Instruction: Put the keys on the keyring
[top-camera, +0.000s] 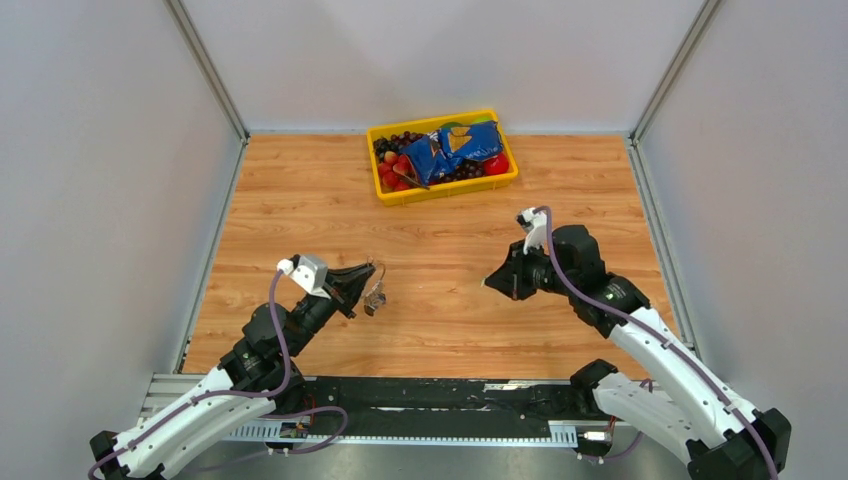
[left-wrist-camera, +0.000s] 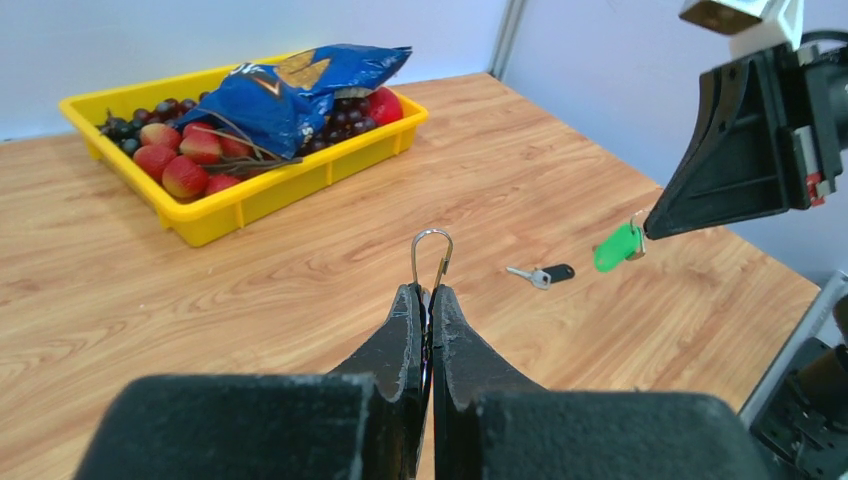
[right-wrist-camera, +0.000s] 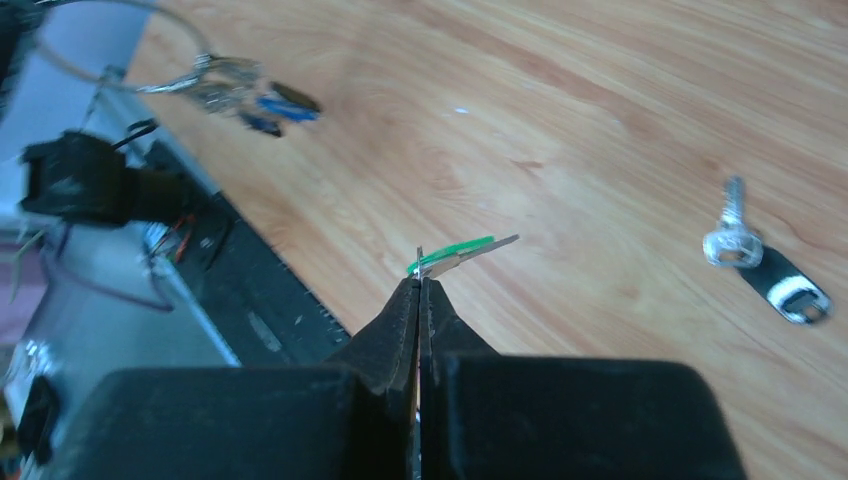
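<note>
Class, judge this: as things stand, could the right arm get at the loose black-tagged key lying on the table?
Probably yes for reach: the black-tagged key lies on the table close by, with nothing between. But the right pincer is shut on the green-tagged key, so it could not pick it up yet.

We see the keyring (left-wrist-camera: 432, 232) as a thin silver wire loop standing upright at the centre of the left wrist view. Its lower end is pinched in the left gripper (left-wrist-camera: 431, 293), whose jaws are pressed together. In the top view it sits left of centre. In the upper left of the right wrist view its blue-tagged keys (right-wrist-camera: 285, 103) dangle blurred. The green-tagged key (right-wrist-camera: 455, 252) juts up and to the right at the centre of that view, clamped flat in the tightly closed right gripper (right-wrist-camera: 420, 286) above the wood. A loose silver key with a black tag (right-wrist-camera: 733, 240) lies flat at the right edge.
</note>
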